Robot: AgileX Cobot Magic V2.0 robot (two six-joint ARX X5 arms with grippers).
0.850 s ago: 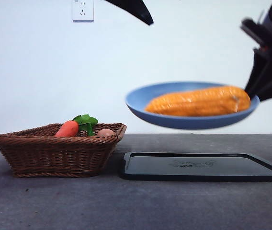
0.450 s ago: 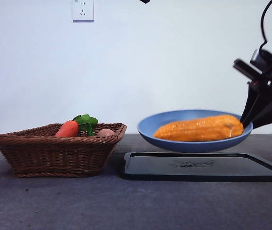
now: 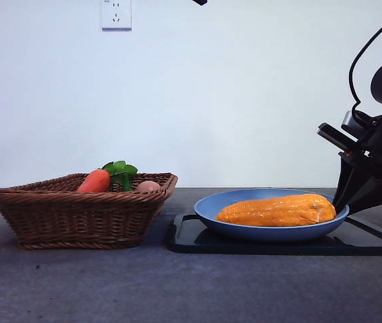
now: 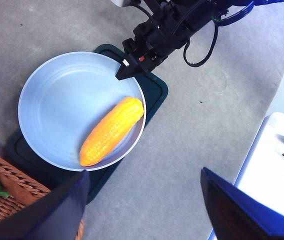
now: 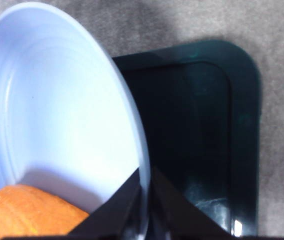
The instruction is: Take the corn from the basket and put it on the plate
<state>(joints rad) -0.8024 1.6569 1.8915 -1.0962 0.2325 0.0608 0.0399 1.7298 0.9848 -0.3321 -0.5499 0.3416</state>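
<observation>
Corn [image 3: 277,210] in plate [image 3: 265,232]; right tool [image 5: 144,200] pinching rim.

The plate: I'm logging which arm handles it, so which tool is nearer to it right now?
Right. The right tool is clamped on the rim of the plate, which sits on the black tray. The left tool hangs open high above it, touching nothing.

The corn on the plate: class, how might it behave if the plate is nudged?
The corn is round and lies loose, so it would probably roll. The raised rim of the plate should likely stop it. The right claw pinches that rim.
</observation>
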